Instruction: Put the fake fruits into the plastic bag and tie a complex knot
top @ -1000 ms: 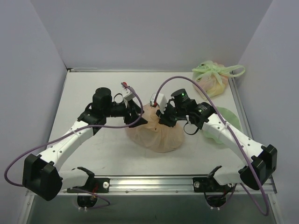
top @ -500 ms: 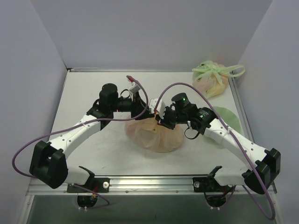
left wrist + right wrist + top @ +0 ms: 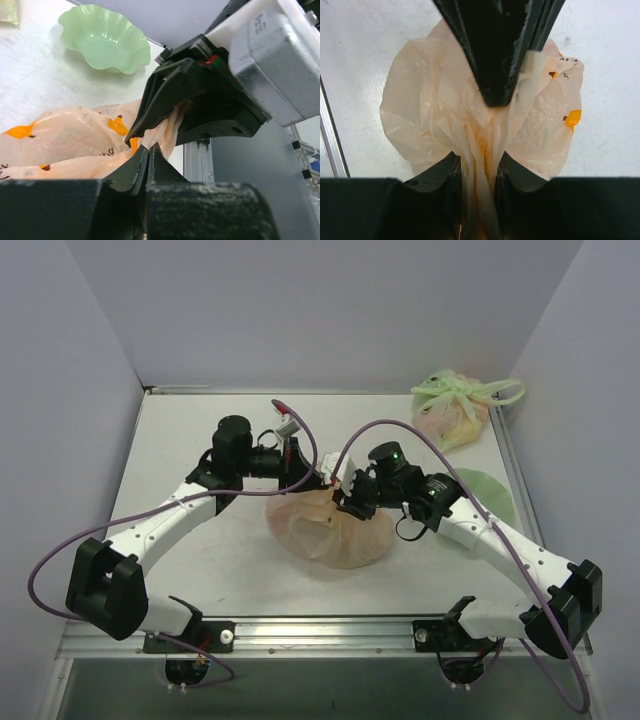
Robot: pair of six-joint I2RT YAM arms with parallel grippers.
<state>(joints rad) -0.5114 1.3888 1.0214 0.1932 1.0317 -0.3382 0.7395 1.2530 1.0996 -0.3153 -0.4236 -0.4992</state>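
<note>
Left claw (image 3: 148,152), right claw (image 3: 477,167) each clamp one plastic bag (image 3: 420,100).

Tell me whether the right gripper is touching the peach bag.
Touching. The right wrist view shows the right gripper clamped on a gathered strand of the bag, film squeezed between both sides.

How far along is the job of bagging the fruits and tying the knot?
Bagging apparently done: no loose fruit is in view and the plastic bag bulges. In hand: the left gripper and right gripper both pinch the gathered film at the bag's top. Left: no knot shows yet, so the tying is not done.
</note>
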